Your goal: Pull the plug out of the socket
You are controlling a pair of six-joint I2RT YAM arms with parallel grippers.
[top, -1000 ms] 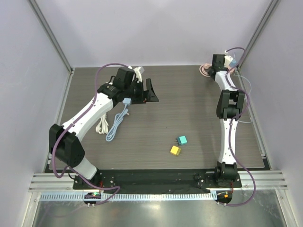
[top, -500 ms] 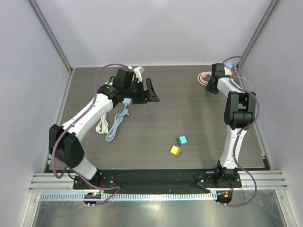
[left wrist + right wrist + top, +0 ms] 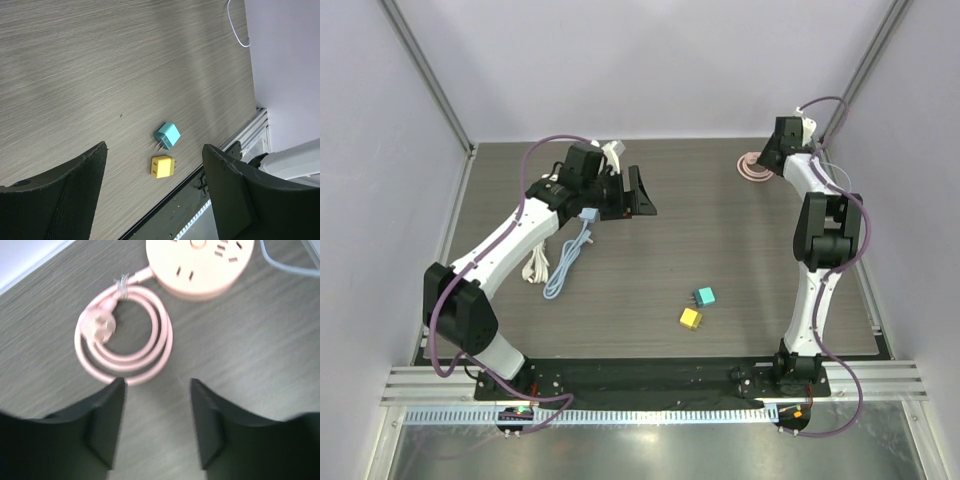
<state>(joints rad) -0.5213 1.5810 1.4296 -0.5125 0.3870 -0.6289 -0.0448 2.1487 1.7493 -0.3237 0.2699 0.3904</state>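
The round pink socket (image 3: 200, 265) lies at the far right of the table, its pink cord (image 3: 125, 340) coiled beside it; the slots that show hold nothing. In the overhead view the coil sits just left of my right gripper (image 3: 772, 158). My right gripper (image 3: 156, 382) hovers open over the coil's near edge, nothing between its fingers. A pale blue-grey cable (image 3: 285, 265) crosses the corner behind the socket; the plug itself is out of view. My left gripper (image 3: 638, 192) is open and empty at mid-left, far from the socket.
A teal adapter (image 3: 168, 136) and a yellow adapter (image 3: 162, 166) lie near the table's front edge. A light blue cable (image 3: 565, 262) and a white cable (image 3: 535, 265) lie under the left arm. The right wall stands close to the socket.
My right gripper has gone from shut to open, and its wrist has turned and shifted above the pink socket. The left arm has not moved.
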